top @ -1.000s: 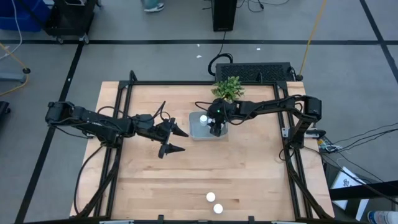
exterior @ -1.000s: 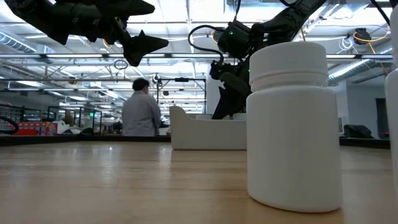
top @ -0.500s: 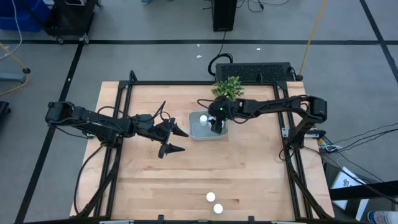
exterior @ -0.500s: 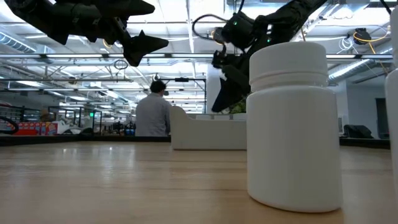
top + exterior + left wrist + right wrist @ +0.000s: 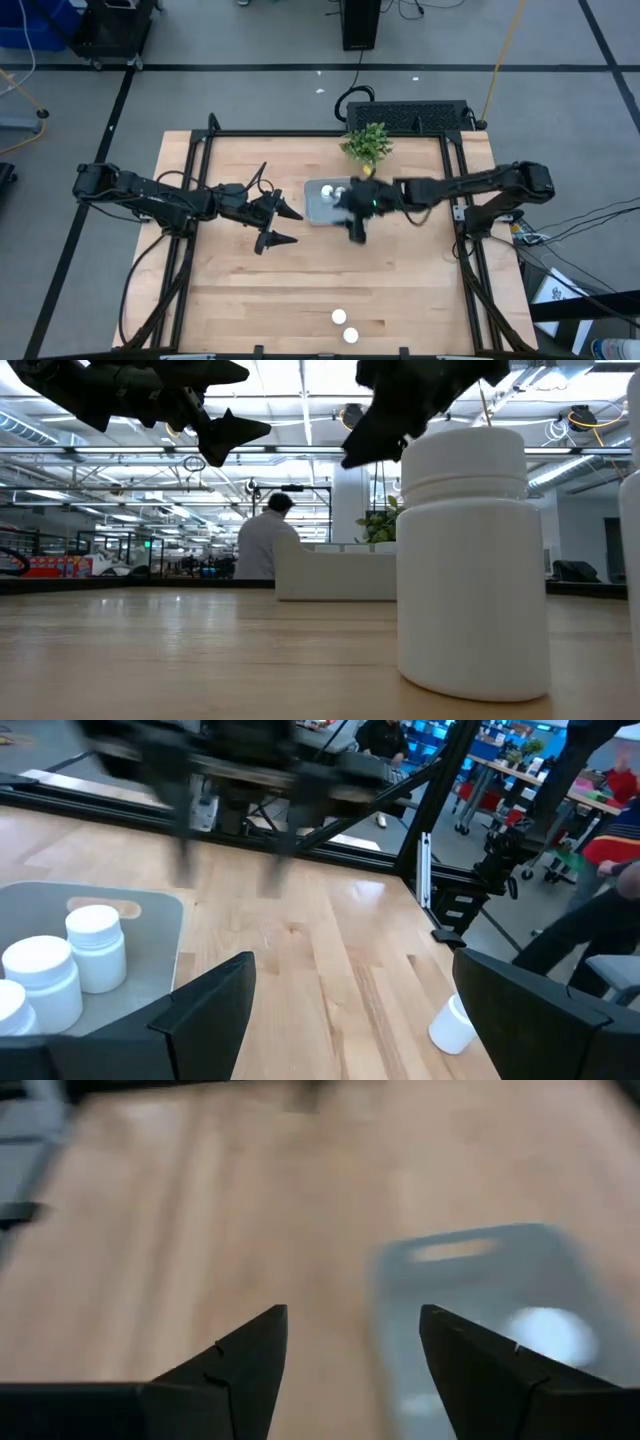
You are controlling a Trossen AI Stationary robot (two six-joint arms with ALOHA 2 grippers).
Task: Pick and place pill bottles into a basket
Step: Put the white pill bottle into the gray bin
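The pale grey basket [image 5: 318,203] sits at mid-table with three white pill bottles [image 5: 95,945] standing in it. Two more pill bottles [image 5: 339,317] stand near the table's front edge; one of them fills the low view [image 5: 465,560]. My right gripper [image 5: 356,228] hangs open just off the basket's near right corner, above the table, with nothing between its fingers [image 5: 250,1360]. My left gripper [image 5: 295,227] waits open to the left of the basket, clear of it.
A small green plant [image 5: 367,143] stands just beyond the basket. Bare wooden table [image 5: 300,290] lies between the basket and the two front bottles. A dark frame rail [image 5: 462,270] runs along the table's sides. A person [image 5: 265,545] walks in the room behind.
My right gripper has risen out of the basket and swung toward the table's near edge, fast enough to blur. The basket and the bottles in it have stayed where they were. The person in the background has walked to the right.
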